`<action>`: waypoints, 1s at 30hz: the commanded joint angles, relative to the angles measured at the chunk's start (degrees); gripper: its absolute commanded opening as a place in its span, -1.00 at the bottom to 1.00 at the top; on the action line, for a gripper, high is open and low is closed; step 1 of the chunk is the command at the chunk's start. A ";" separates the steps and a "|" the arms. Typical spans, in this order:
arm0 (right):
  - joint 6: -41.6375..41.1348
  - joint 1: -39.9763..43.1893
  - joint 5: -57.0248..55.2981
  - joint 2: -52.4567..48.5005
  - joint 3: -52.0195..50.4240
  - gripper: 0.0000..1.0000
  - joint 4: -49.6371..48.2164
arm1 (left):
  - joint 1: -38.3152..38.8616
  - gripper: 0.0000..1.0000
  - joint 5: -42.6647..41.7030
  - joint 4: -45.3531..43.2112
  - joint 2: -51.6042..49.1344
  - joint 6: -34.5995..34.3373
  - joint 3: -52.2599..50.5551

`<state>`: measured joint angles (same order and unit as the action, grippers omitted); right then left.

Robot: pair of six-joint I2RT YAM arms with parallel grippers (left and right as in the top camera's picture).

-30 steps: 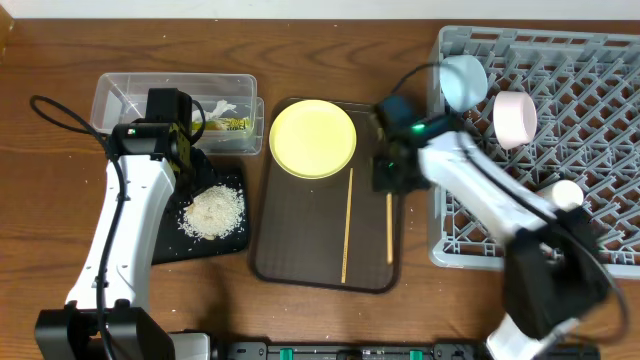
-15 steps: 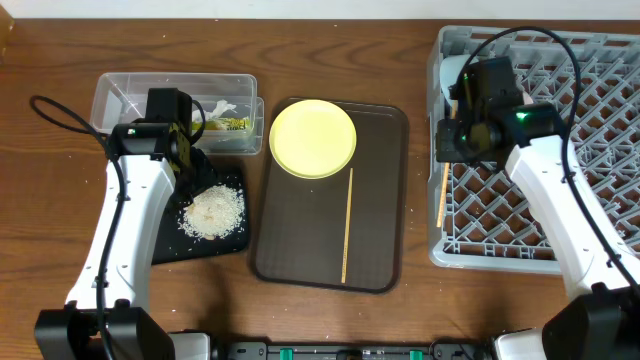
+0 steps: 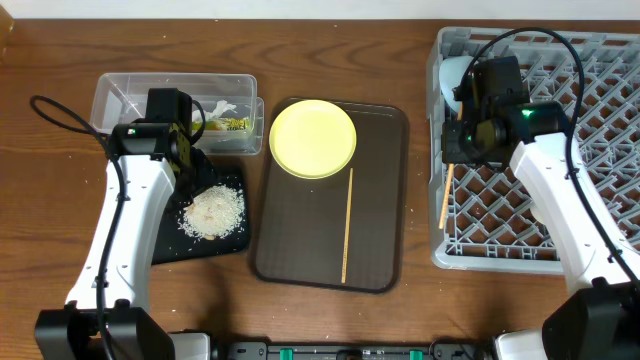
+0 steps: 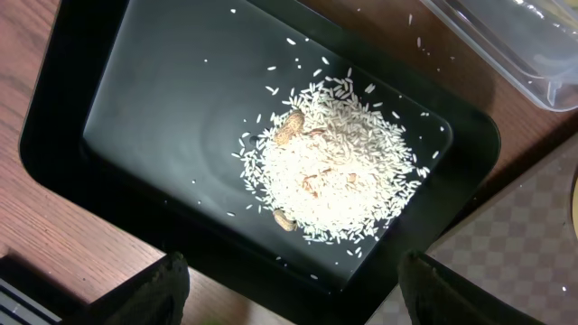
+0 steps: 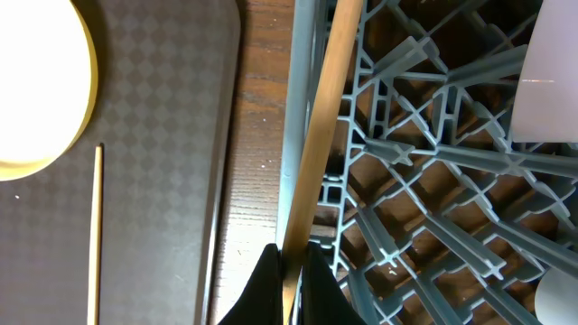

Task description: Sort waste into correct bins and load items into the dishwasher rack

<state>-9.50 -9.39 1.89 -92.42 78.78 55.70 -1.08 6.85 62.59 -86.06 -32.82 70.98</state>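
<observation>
My right gripper (image 3: 466, 140) is shut on a wooden chopstick (image 3: 443, 195) and holds it over the left edge of the grey dishwasher rack (image 3: 600, 120). In the right wrist view the chopstick (image 5: 316, 135) runs up from the closed gripper (image 5: 291, 262) along the rack's wall (image 5: 424, 181). The other chopstick (image 3: 347, 225) lies on the brown tray (image 3: 300, 230) below the yellow plate (image 3: 313, 137). My left gripper (image 3: 190, 160) is open and empty above the black tray (image 4: 163, 108), which holds the rice heap (image 4: 334, 171). The wrapper (image 3: 232, 124) lies in the clear tub (image 3: 175, 95).
A pale bowl (image 3: 452, 72) shows in the rack's far left corner, mostly hidden by my right arm. White rounded things (image 5: 551, 72) sit at the right of the right wrist view. Cables arc over the rack and the left of the table.
My right gripper carried the chopstick from the brown tray to the rack's left edge, then a little further in. The left arm has not moved.
</observation>
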 commanded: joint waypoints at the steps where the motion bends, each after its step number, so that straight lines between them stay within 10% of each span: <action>1: 3.50 2.54 -0.13 -0.46 0.17 -0.98 0.09 | -0.24 0.54 1.14 0.15 -0.09 -0.28 0.48; 30: 9.01 11.10 21.11 -0.48 0.17 -0.98 7.76 | -0.24 0.54 1.14 0.07 -0.09 -0.31 0.48</action>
<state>-2.50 0.91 22.37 -92.42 78.78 63.29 -1.08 6.85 62.59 -86.06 -32.82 70.98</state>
